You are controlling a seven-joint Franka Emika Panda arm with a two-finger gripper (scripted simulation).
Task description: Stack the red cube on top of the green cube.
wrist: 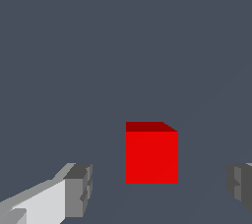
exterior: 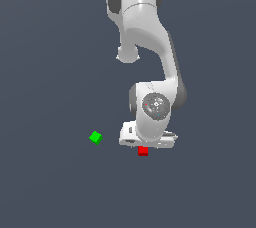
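— Between the spread fingers (wrist: 78, 191) of the tool (wrist: 157, 188), what sits there?

— One red cube (wrist: 151, 156), resting on the counter (wrist: 123, 46), ungripped; the tool is open with gaps either side.

— And the target?

— One green cube (exterior: 95, 137), well apart, toward the exterior view's left.

— Progress?

— Early, I'd judge: grasp, lift, carry and stacking all remain.

Bright-red cube (wrist: 151, 156), bright-green cube (exterior: 95, 137), white arm (exterior: 145, 32), dark slate-grey ground (exterior: 45, 72).
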